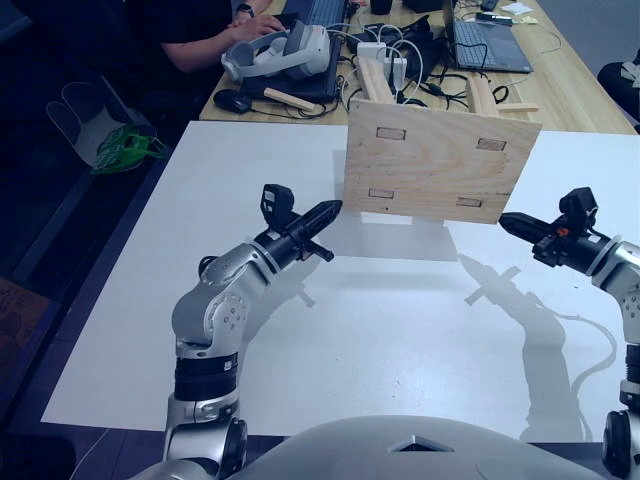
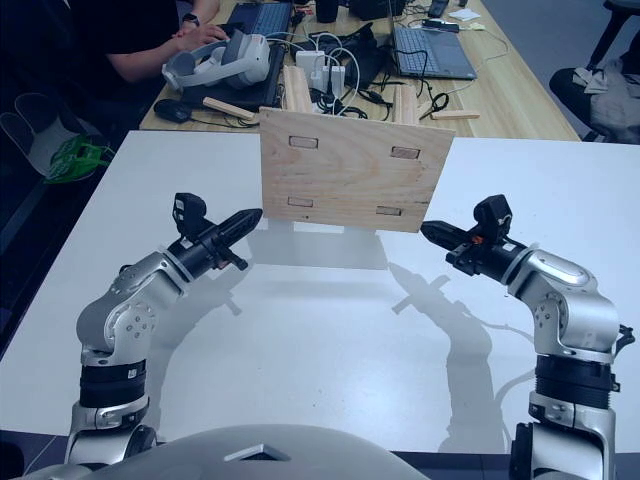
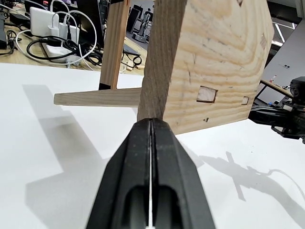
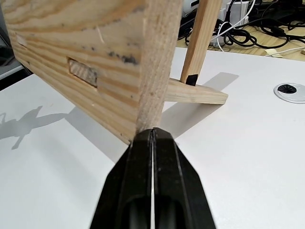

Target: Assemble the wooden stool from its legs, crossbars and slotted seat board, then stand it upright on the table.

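**Operator:** Located the stool (image 1: 435, 160)?

**Inspector:** Confirmed. Found it assembled at upper centre of the frame, held on its side above the white tabletop (image 1: 380, 330). Observed the seat board (image 1: 420, 175) facing the camera, tilted, with its lower edge clear of the surface. Counted four slots (image 1: 391, 133) in the board, each filled by a wooden end. Saw two legs (image 1: 375, 82) projecting behind the top edge toward the top of the frame. From the left wrist view, noted a lower leg (image 3: 95, 98) in the air above the tabletop and a crossbar (image 3: 116, 43) rising from it.

**Operator:** Checked the left hand (image 1: 328, 212)?

**Inspector:** Found it left of centre, fingers pressed together with no gap, helping the right hand hold the stool up. Pointed tip-first at the board's left edge, pressing on it.

**Operator:** Checked the right hand (image 1: 508, 221)?

**Inspector:** Found it at the right of the frame, fingers likewise closed flat, helping the left hand hold the stool up. Sat tip-first against the board's right edge, near the lower corner.

**Operator:** Logged surroundings?

**Inspector:** Logged a wooden desk (image 1: 570, 85) across the top of the frame, carrying a headset (image 1: 280, 50), a laptop (image 1: 487, 45) and cables (image 1: 385, 45).
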`<state>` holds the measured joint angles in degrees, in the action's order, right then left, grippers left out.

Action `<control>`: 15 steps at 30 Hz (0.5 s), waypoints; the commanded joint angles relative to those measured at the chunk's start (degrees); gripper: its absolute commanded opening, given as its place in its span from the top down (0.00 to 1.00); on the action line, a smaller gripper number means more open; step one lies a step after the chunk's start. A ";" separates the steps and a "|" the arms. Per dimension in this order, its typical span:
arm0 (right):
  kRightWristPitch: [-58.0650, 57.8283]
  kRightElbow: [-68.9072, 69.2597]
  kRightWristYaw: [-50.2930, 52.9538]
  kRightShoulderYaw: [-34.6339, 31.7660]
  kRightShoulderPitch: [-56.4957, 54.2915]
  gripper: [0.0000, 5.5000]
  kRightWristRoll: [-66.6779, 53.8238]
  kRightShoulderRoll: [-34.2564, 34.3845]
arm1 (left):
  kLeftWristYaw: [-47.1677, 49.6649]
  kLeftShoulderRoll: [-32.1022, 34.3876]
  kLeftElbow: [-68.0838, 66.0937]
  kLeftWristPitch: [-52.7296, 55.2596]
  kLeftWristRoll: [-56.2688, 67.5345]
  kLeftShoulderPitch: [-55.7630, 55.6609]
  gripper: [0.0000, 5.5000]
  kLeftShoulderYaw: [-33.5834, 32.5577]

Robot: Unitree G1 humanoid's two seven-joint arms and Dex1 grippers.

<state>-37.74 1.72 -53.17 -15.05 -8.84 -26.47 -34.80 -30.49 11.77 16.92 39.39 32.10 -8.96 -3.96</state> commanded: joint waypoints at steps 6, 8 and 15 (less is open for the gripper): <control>-2.41 6.27 -1.34 1.81 -5.61 1.00 -8.21 4.59 | -2.59 -3.46 2.27 1.64 5.45 -3.29 0.99 5.38; -2.72 6.51 -0.87 1.58 -5.83 1.00 -8.62 4.79 | -2.48 -3.33 2.30 1.56 5.47 -3.13 0.99 5.68; -4.10 7.03 0.23 0.38 -6.66 1.00 -9.91 5.53 | -2.52 -2.93 2.41 1.60 5.64 -2.93 0.99 5.73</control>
<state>-41.82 3.14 -49.11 -17.51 -10.31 -28.38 -32.89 -30.36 11.21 17.97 38.63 34.47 -10.40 -4.38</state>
